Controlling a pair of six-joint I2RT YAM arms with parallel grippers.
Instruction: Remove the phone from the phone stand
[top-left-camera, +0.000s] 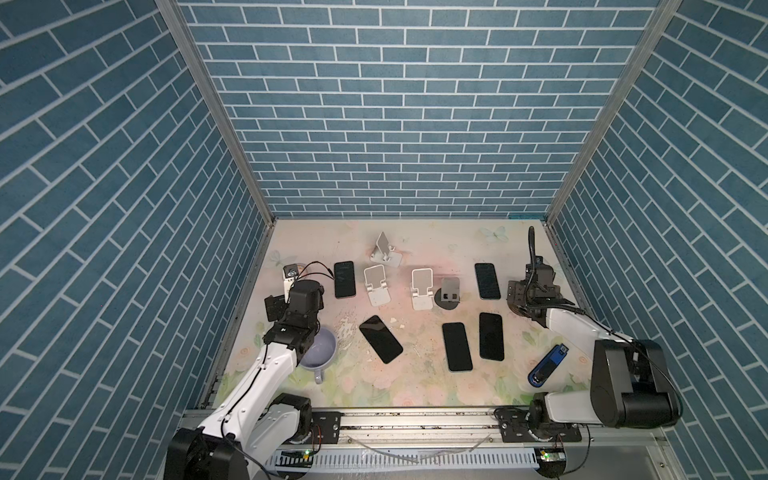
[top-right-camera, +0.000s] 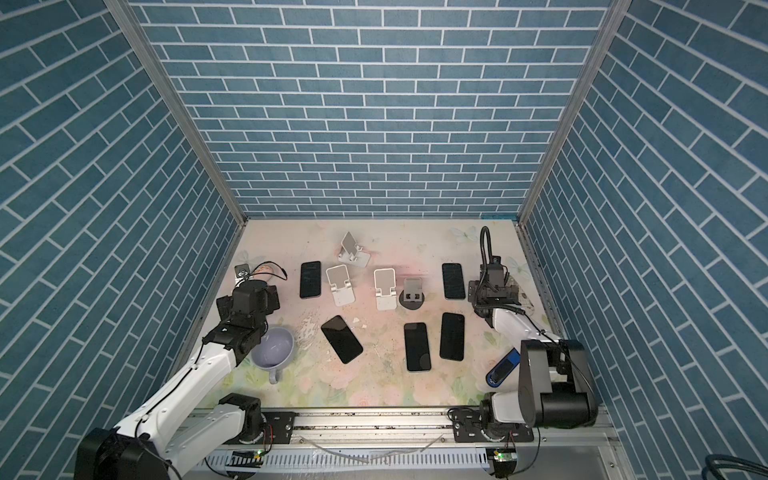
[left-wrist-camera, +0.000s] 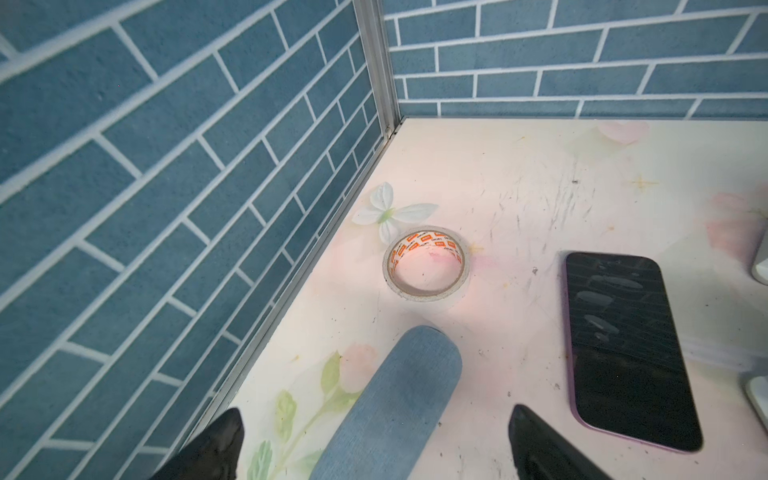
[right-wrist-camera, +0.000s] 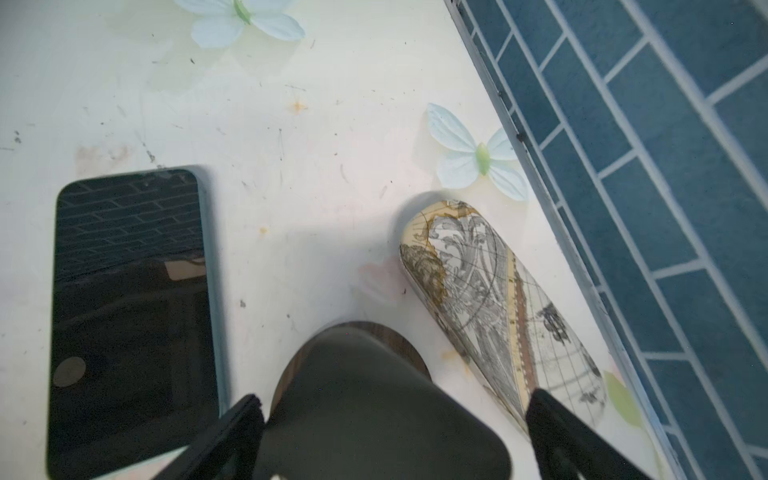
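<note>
While both arms reach toward the far corners, the far-left phone (top-left-camera: 344, 279) lies flat on the table (top-left-camera: 415, 395), near but apart from a white stand (top-left-camera: 376, 286) on its right. The far-right phone (top-left-camera: 487, 281) lies flat too, right of a dark stand (top-left-camera: 449, 291). The left gripper (left-wrist-camera: 376, 415) is spread wide and holds nothing, above a denim-blue case (left-wrist-camera: 395, 374) near a tape roll (left-wrist-camera: 426, 266). The right gripper (right-wrist-camera: 395, 399) gapes likewise over a dark rounded object (right-wrist-camera: 374, 428), with a map-print case (right-wrist-camera: 490, 299) just beside it.
</note>
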